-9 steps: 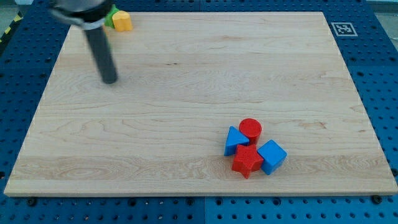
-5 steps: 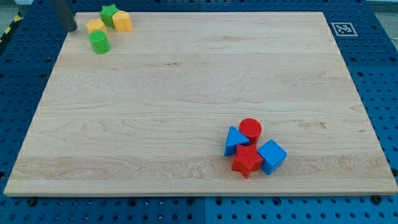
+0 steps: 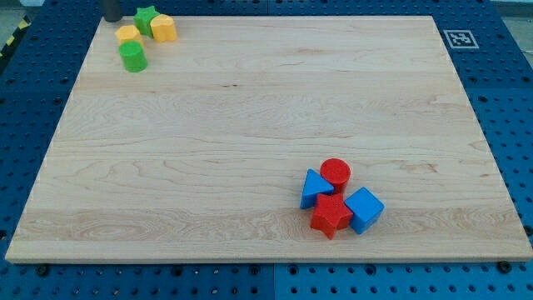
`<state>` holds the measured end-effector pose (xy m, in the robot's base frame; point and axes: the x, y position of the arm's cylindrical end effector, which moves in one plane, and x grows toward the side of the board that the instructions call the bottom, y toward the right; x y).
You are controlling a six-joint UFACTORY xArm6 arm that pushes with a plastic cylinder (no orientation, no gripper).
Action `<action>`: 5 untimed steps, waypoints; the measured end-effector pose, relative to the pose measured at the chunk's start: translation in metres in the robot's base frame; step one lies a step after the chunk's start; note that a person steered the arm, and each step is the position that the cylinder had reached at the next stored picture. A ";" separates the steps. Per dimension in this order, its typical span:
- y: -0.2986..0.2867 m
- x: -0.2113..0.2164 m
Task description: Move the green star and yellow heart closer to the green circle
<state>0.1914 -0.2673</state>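
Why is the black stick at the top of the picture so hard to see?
In the camera view, my tip sits at the very top edge, so the frame cuts off nearly all of the rod, and it looks slightly blurred. It is just left of the green star. The blocks look sharp, and the lighting is even, with only small soft shadows.

Pale matt wooden board (image 3: 250, 125) with visible grain, blue perforated table (image 3: 508, 100), smooth matt green circle (image 3: 132, 57)
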 end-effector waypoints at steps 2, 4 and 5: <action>0.068 0.000; 0.096 0.000; 0.117 0.000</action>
<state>0.1919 -0.1504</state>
